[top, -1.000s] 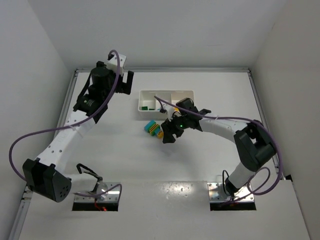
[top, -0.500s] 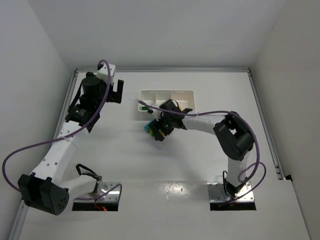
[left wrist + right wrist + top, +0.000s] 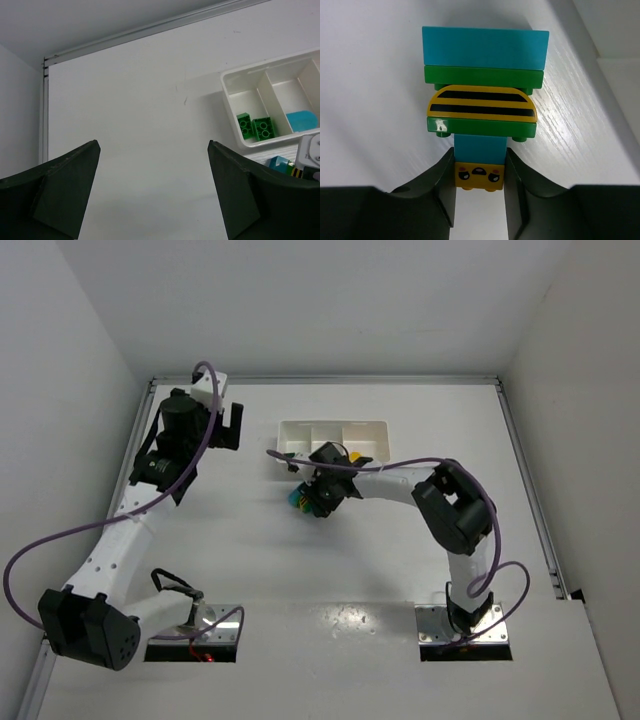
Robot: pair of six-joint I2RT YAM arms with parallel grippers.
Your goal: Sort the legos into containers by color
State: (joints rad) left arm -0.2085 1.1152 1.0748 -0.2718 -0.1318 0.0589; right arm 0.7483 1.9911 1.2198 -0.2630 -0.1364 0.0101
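A multicoloured clump of legos (image 3: pixel 482 85) lies on the table just in front of the tray: cyan, green, a yellow striped half-round, green, cyan, and a yellow face brick (image 3: pixel 479 176) at the near end. My right gripper (image 3: pixel 479 177) is shut on that near end, its fingers pressing the face brick and the cyan brick above it. From above the clump (image 3: pixel 297 500) pokes out left of the right gripper (image 3: pixel 315 498). The white tray of containers (image 3: pixel 333 426) holds two green bricks (image 3: pixel 257 127) in its left compartment and a cyan one (image 3: pixel 301 120) in the middle. My left gripper (image 3: pixel 153 145) hangs open over bare table, left of the tray.
The table's raised metal edge (image 3: pixel 150 31) runs along the back, with white walls on the left and right. The right arm's purple cable (image 3: pixel 400 465) arcs over the table just in front of the tray.
The right arm came down and a little left onto the clump and its jaws closed on the near end. The left arm drew back a little to the left, still open.
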